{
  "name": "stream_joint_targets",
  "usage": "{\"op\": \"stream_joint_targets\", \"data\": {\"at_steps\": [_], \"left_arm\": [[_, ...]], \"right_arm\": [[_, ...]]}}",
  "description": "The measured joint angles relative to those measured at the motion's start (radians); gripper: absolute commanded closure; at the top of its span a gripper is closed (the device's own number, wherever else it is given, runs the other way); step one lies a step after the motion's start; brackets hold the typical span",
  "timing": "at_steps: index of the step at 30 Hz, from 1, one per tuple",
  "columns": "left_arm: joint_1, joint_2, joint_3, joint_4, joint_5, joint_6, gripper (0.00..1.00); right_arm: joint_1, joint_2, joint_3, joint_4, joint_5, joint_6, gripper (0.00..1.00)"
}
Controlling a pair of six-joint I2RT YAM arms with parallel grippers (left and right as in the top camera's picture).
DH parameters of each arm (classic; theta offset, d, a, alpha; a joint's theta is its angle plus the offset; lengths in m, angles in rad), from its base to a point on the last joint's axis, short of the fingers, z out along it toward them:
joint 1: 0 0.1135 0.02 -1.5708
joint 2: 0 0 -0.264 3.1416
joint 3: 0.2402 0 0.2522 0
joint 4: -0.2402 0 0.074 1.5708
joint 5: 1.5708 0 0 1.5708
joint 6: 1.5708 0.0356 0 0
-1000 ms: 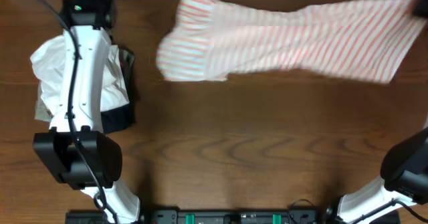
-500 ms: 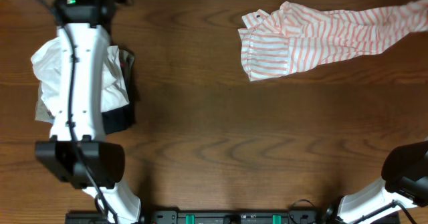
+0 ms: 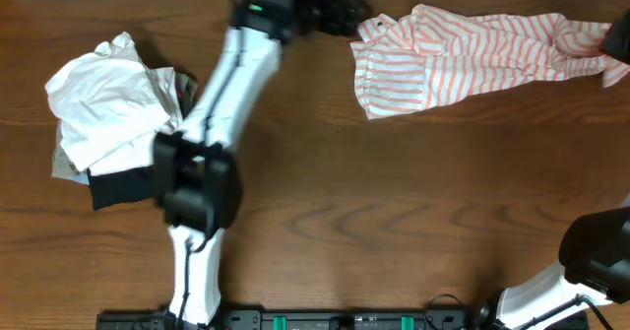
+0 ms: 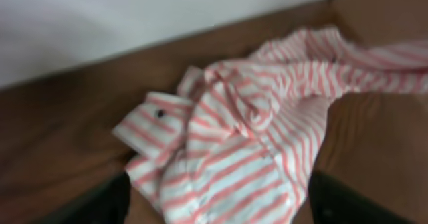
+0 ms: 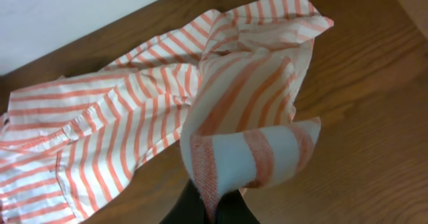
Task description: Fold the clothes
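I see the striped shirt (image 3: pixel 472 59) lying bunched on the far right of the worktop (image 3: pixel 394 192). My right claw (image 5: pixel 208 209) is clenched on a fold at its right end. My left claw (image 3: pixel 345 17) is just beside the shirt's left edge, fingers spread wide, gripping nothing. A white garment (image 3: pixel 108 113) sits heaped at the left.

A robotics lab bench: a wood-grain table (image 3: pixel 325 222) backed by a bare white wall (image 4: pixel 134 17) along its far edge, left arm (image 3: pixel 221 94) and right arm (image 3: pixel 596 256) rising from its near edge.
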State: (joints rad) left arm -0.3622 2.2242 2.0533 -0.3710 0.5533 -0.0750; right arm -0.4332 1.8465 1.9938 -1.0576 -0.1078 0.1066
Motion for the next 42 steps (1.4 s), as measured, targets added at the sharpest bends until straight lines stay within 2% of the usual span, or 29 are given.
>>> {"op": "stream_joint_targets", "data": {"at_steps": [3, 9, 12, 19, 42], "left_arm": [[-0.052, 0.095, -0.003, 0.148, 0.002, -0.002, 0.06], [-0.134, 0.230, -0.005, 0.434, 0.001, -0.007, 0.09], [-0.156, 0.259, -0.005, 0.506, -0.010, -0.007, 0.10], [-0.159, 0.288, -0.005, 0.599, -0.057, -0.007, 0.12], [-0.216, 0.385, -0.005, 0.641, -0.067, 0.006, 0.21]], "right_arm": [[0.002, 0.000, 0.000, -0.016, 0.000, -0.009, 0.99], [0.002, 0.000, 0.000, -0.054, -0.001, -0.014, 0.99], [0.002, 0.000, 0.000, -0.058, 0.000, -0.016, 0.99], [0.002, 0.000, 0.000, -0.058, 0.000, -0.020, 0.99], [0.002, 0.000, 0.000, -0.061, 0.000, -0.020, 0.99]]}}
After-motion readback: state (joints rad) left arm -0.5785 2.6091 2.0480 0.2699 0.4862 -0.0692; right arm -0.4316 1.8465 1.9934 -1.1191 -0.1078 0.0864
